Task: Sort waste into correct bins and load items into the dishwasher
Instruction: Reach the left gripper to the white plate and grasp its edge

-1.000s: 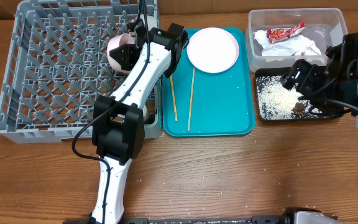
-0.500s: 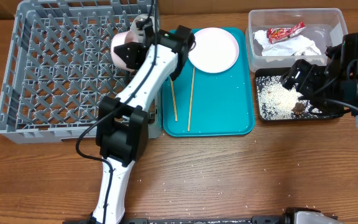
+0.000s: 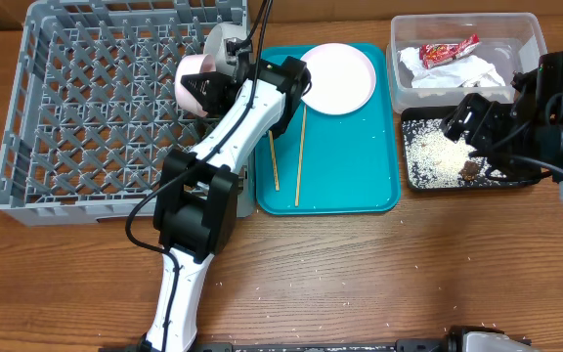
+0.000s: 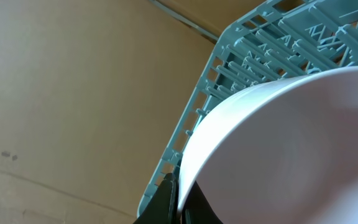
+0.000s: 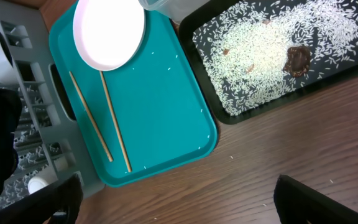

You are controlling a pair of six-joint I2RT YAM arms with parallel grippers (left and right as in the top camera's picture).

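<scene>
One bowl [image 3: 194, 84] has shifted slightly above the rack [image 3: 86, 117]; two chopsticks [image 3: 300, 156], one plate [image 3: 335, 78].

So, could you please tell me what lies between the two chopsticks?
Only bare teal tray shows between the chopsticks, clearest in the right wrist view.

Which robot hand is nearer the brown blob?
Right. The right gripper hangs open over the black tray by the brown lump; the left gripper is far off at the grey rack, gripping a bowl.
</scene>
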